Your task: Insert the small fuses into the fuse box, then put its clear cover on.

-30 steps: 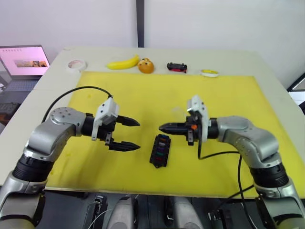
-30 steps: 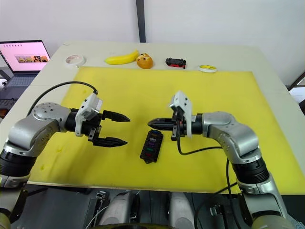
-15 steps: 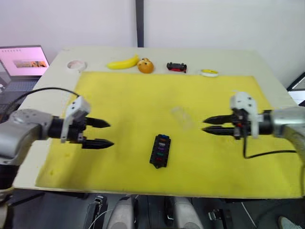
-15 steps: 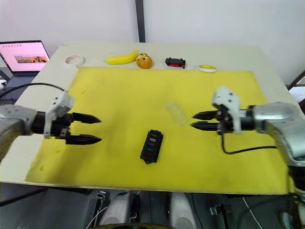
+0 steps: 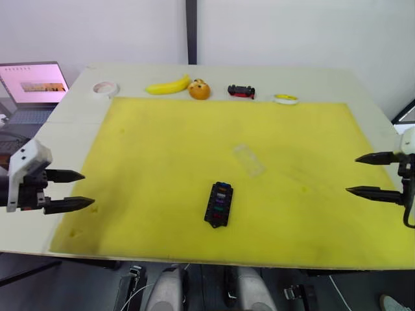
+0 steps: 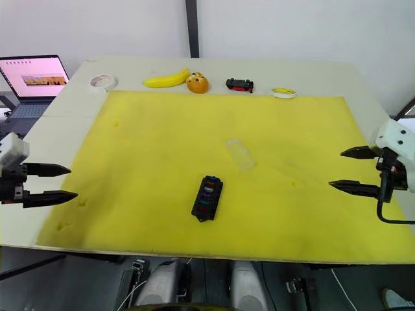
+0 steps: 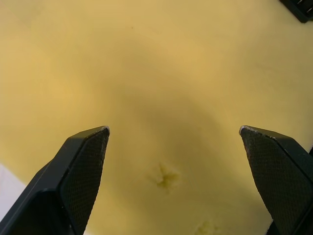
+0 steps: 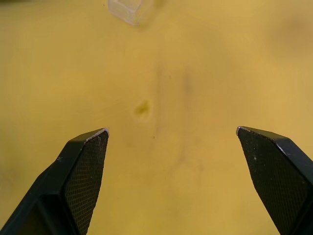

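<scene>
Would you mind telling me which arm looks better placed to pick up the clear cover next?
Probably the right: its open end effector sits on the side of the clear cover, which lies right of the fuse box. The left end effector is farther.

Left gripper [image 5: 74,190] sits far out at the robot's left, fingers spread wide and pointing inward. Right gripper [image 5: 367,175] mirrors it at the far right, fingers likewise parted, empty.

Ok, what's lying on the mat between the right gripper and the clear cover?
Nothing: the head views show bare yellow mat between the right gripper and the clear cover, apart from a small dent.
</scene>
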